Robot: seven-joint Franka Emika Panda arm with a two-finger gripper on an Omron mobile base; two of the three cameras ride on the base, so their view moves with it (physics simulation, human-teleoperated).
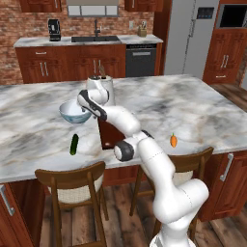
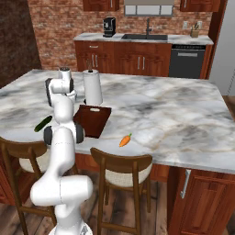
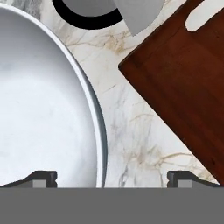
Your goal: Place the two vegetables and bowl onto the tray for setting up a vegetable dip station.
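So the bowl was sitting on the marble worktop, toward the left end from the left base camera, pale and glossy, with the arm's hand parked right above its rim. In the hand camera the bowl took up the whole left side, and the claw was spread wide apart with nothing in it: one fingertip sat over the bowl's inside, the other over bare marble, so the rim ran between them. Couldn't tell whether either tip was actually touching the bowl.

The tray, that dark reddish-brown board, lay just beside the bowl. Its light slot handle was at the far short edge, next to the paper towel roll that stood upright behind it. In the hand camera the tray cut across the right side at an angle, separated from the bowl by a strip of marble.

The cucumber lay on the worktop near the front edge, in front of the bowl and apart from it. The carrot was further along on the other side of the tray, also close to the front edge, well apart from the cucumber. Neither veg was on the tray.

Two wooden stools were tucked under the front edge.
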